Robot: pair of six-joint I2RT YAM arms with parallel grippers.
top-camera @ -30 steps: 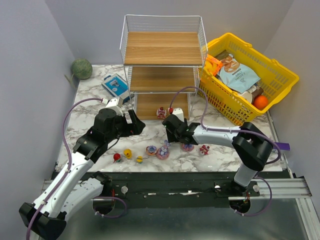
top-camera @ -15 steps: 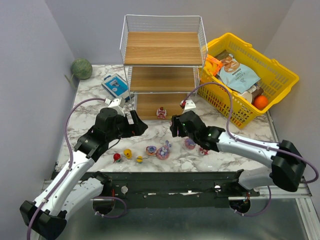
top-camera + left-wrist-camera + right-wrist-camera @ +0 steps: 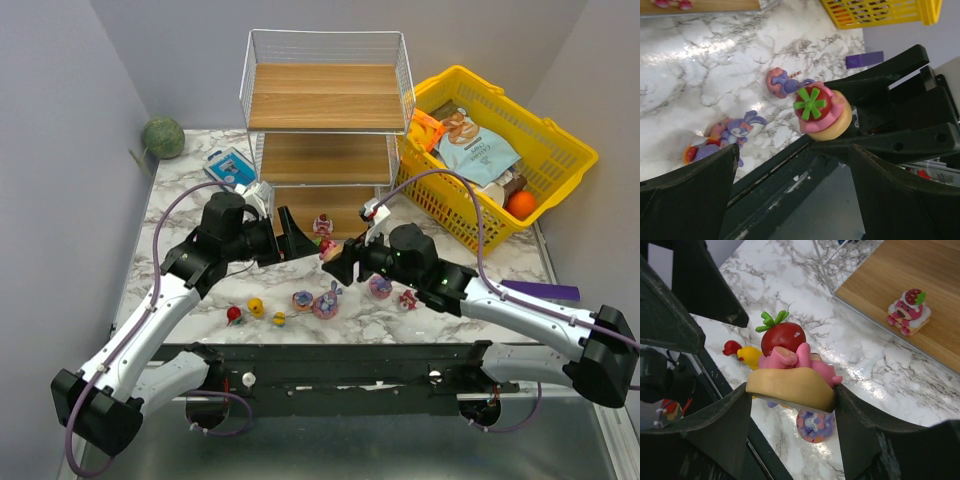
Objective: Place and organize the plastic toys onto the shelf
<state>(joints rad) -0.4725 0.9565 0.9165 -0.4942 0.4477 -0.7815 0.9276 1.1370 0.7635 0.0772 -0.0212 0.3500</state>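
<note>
My right gripper is shut on a pink-red cake-like toy with a strawberry on top, held above the marble in front of the shelf. In the top view this gripper points left. My left gripper is open and empty, facing the held toy from close by; its fingers stand wide apart. A second cake toy stands on the shelf's bottom board. Several toys lie near the front edge: red, yellow, pink-purple bunny ones, and a red-haired one.
A yellow basket with snack packets stands right of the shelf. A blue-white box lies left of the shelf, and a green ball sits at the far left corner. A purple piece lies at the right.
My right arm has swung its elbow out to the right, and its gripper now points left with the cake toy. My left gripper has moved right, close to that toy.
</note>
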